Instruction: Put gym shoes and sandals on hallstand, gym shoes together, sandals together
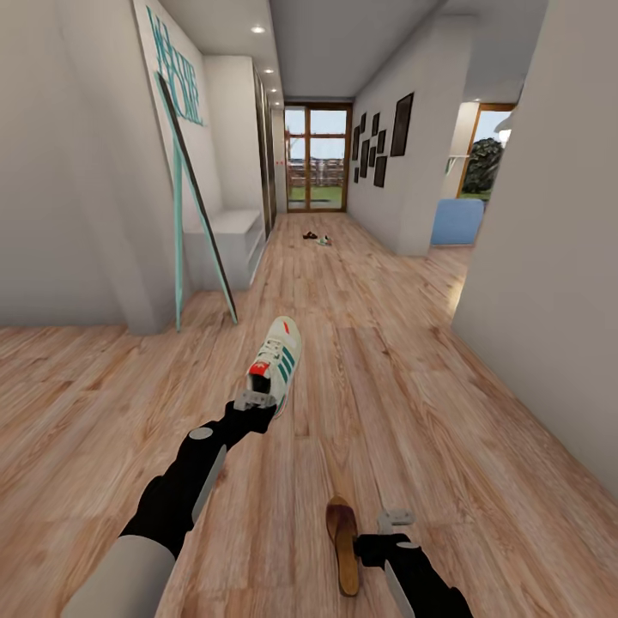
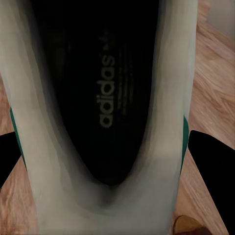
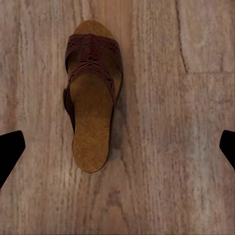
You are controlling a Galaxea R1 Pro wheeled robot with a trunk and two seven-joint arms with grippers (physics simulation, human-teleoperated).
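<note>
right gripper (image 1: 394, 518) hangs open just right of the dark brown leather sandal (image 1: 342, 542), lengthwise down the corridor; left gripper (image 1: 254, 402) clamps the cream-white sneaker (image 1: 278, 359)

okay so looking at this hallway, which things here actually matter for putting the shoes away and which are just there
Job:
sneaker in the left gripper
sandal on the floor, beside the open right gripper
two more shoes far down the corridor, too small to identify

Just there:
leaning mirror
wall pictures
white bench
glass door
</note>
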